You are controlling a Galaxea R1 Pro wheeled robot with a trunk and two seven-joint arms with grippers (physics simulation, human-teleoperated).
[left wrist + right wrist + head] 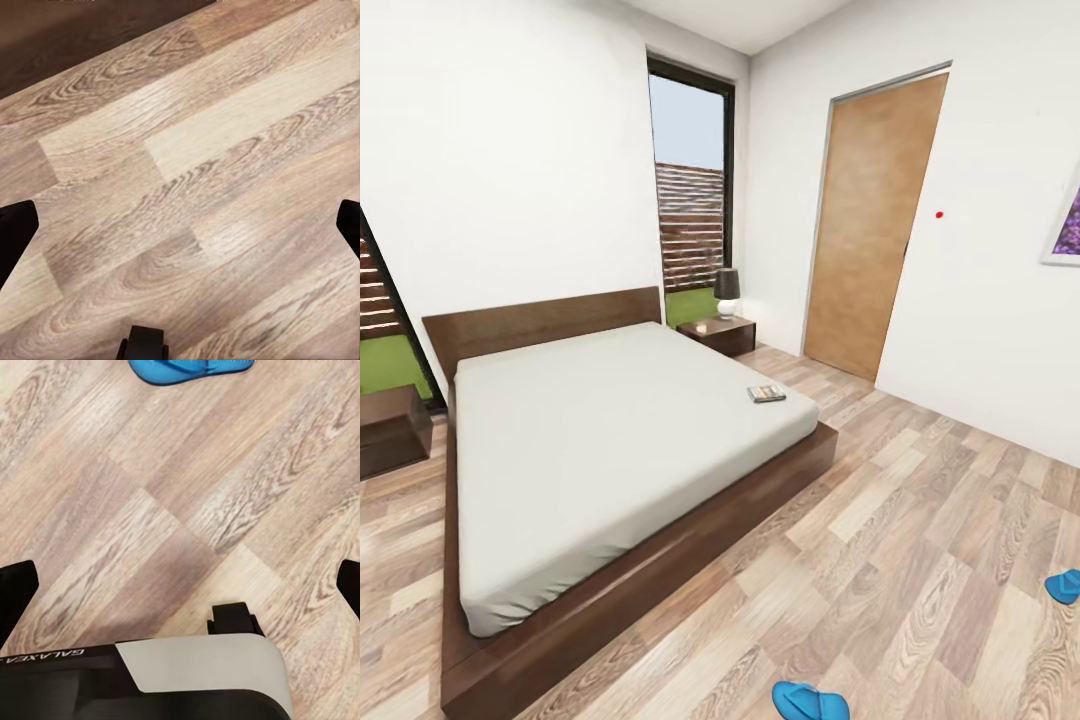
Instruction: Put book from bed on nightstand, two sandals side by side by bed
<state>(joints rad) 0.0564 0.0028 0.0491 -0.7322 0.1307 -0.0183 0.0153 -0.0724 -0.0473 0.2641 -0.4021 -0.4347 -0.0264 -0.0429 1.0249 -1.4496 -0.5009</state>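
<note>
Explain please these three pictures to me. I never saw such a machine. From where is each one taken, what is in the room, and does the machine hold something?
These are simulator renders from a wheeled robot with two arms. The large picture comes from a camera on its head. It shows a bedroom: the bed, with the book lying near its edge, and a nightstand carrying a lamp beside the headboard. A second nightstand stands on the bed's other side. Two blue sandals lie apart on the wood floor: one sandal near the bottom edge, the other sandal at the right edge.

The two small pictures come from cameras on the wrists, looking down at the floor. The left gripper and the right gripper are both open and hold nothing. The right wrist view also catches a sandal.
</note>
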